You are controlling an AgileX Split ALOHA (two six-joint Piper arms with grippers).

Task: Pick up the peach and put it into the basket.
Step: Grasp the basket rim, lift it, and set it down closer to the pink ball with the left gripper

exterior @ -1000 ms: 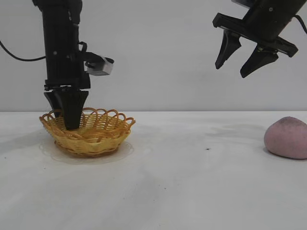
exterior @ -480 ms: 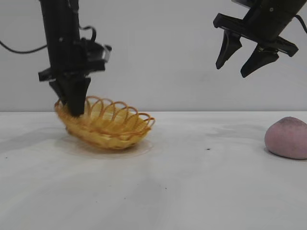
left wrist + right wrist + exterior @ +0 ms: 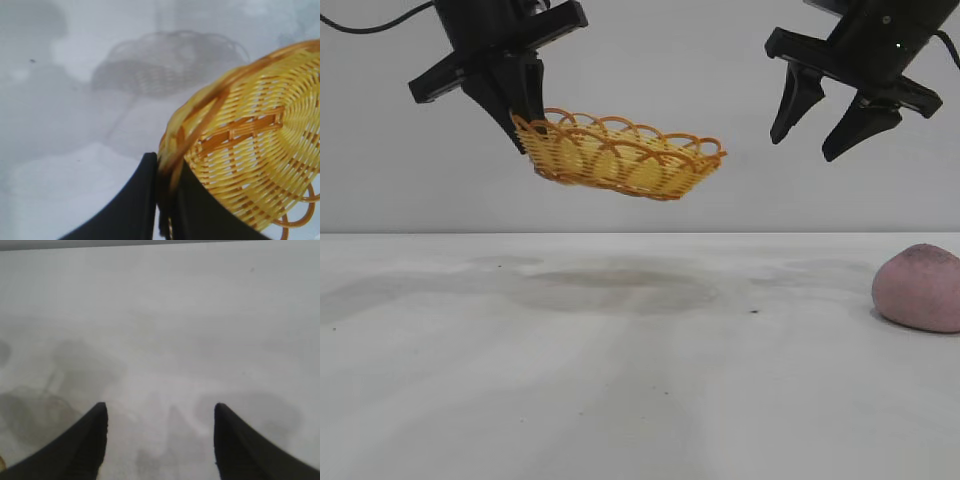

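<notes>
The yellow woven basket [image 3: 620, 155] with its orange-brown looped rim hangs high above the table, tilted down to the right. My left gripper [image 3: 527, 125] is shut on the basket's rim at its left end; in the left wrist view the basket [image 3: 255, 135] has its rim pinched in the left gripper [image 3: 167, 167]. The dusty-pink peach [image 3: 920, 287] lies on the table at the far right. My right gripper [image 3: 805, 147] hangs open, high at the upper right, above and left of the peach. In the right wrist view the right gripper [image 3: 160, 410] has only bare table between its fingers.
The white table [image 3: 620, 370] spreads below both arms, with the basket's shadow [image 3: 620, 285] near its back edge. A plain grey wall stands behind.
My left gripper has lifted the basket off the table, up and to the right, tilting it. The right gripper and the peach have not moved.
</notes>
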